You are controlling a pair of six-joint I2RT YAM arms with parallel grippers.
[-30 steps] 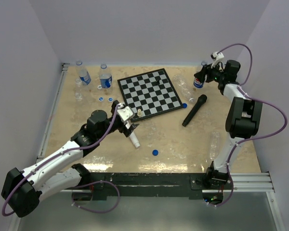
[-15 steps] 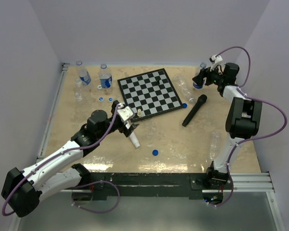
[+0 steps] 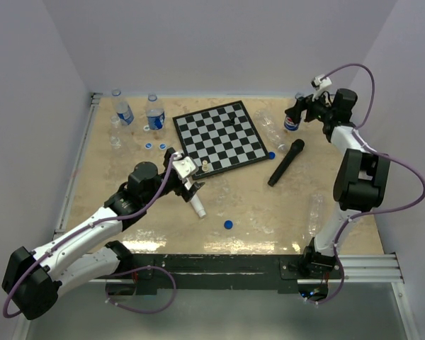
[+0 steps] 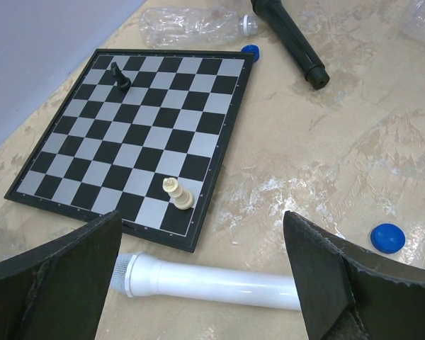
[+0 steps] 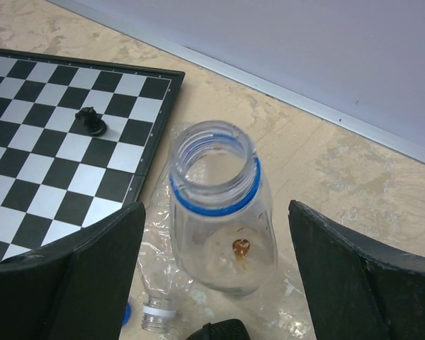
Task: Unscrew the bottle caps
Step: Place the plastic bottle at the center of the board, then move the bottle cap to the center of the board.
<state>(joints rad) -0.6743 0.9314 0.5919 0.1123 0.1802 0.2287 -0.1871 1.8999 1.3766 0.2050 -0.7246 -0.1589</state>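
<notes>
Both hands are released, holding nothing. The right hand hangs over the far right corner of the bench, its fingers spread wide on either side of an upright bottle. The bottle stands between them, and neither finger touches it in the wrist view. Its mouth is open with no cap on it, and only a blue ring circles the neck. Just beside its foot a clear bottle lies on its side, also uncapped, its neck near a blue cap that sits at the corner of the chessboard. A black microphone lies near that cap. The left hand hovers over the middle of the bench, jaws wide apart, above a white microphone that lies flat just off the board's near edge. A pale chess piece stands on the board close by. A second blue cap rests on the bench to the right of this hand, apart from it. Well to the left, by the far edge, stand two labelled bottles with two more caps in front of them.
</notes>
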